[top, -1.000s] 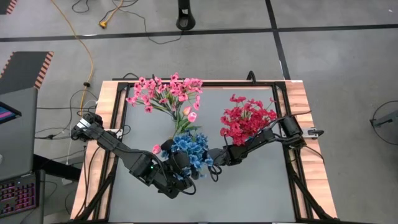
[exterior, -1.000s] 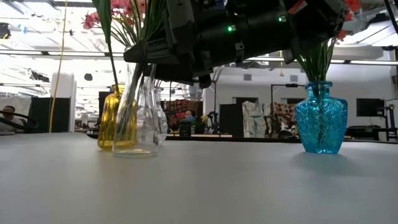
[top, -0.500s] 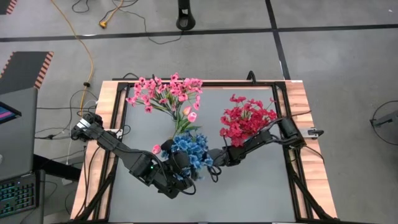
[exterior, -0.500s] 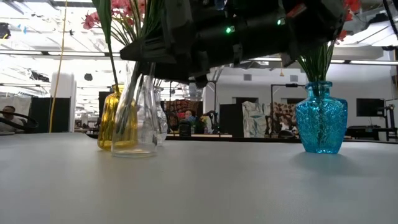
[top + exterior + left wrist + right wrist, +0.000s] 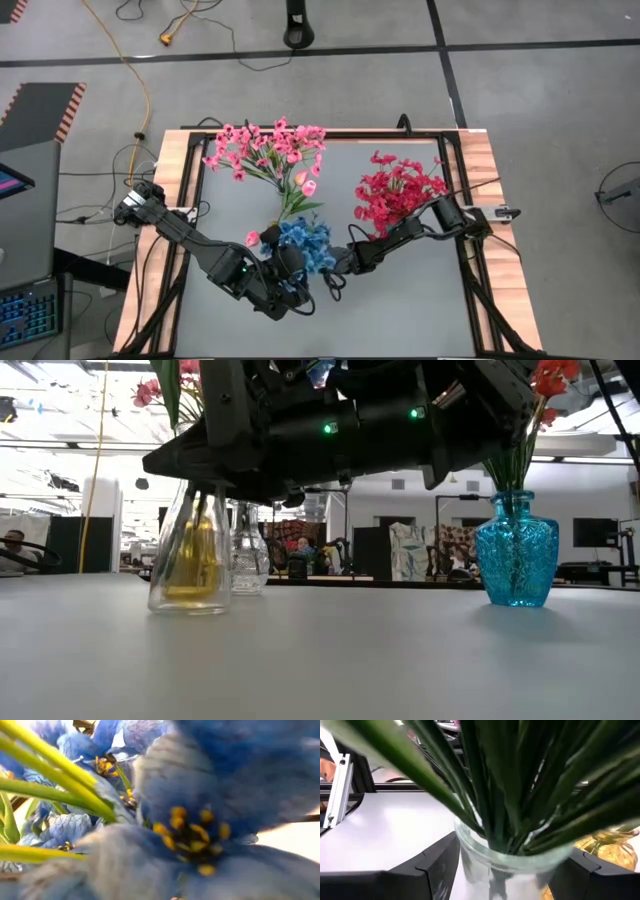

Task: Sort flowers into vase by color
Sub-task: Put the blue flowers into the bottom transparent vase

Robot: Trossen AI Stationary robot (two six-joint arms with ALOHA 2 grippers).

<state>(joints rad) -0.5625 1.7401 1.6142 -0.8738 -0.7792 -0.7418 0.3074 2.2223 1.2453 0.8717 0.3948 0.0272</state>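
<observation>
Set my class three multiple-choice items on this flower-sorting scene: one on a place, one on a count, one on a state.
1. Where do the red flowers stand?
A. In the yellow vase
B. In the blue vase
C. Loose on the table

2. How many bunches of one colour show from above?
A. Two
B. Five
C. Three

3. How does the right pincer stand?
A. Its jaws on either side of the clear vase
B. Shut on nothing
C. Holding a single stem

Answers:
1 B: in the low view the red flowers rise from the blue vase.
2 C: the high view shows pink flowers, blue flowers and the red ones.
3 A: in its own wrist view the right pincer flanks the clear vase, which is full of green stems.
</observation>
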